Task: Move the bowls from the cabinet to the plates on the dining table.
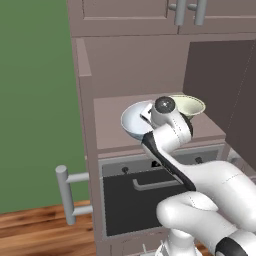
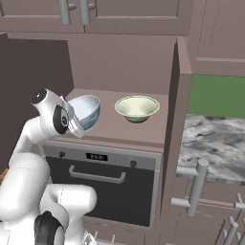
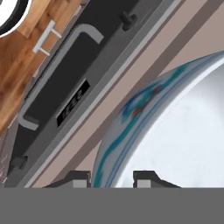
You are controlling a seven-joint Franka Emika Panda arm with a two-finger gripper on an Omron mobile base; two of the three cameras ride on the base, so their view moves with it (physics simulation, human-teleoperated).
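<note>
While gripper point(image 3: 113, 177) pinches tilted white bowl point(image 2: 85, 111) by its rim | near cabinet shelf point(image 2: 143, 131) front edge | risk: thin rim hold slips, bowl drops.

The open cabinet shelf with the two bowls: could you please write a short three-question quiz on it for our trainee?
1. True or false: the pincer straddles the rim of the bluish-white bowl, one finger outside and one inside.
2. Multiple choice: the cream-green bowl is A) lifted and tilted, B) sitting upright on the cabinet shelf, C) stacked in the other bowl.
3. Short answer: what appliance sits directly below the shelf?

Key:
1. True.
2. B.
3. The dark oven, with its curved handle.
</note>
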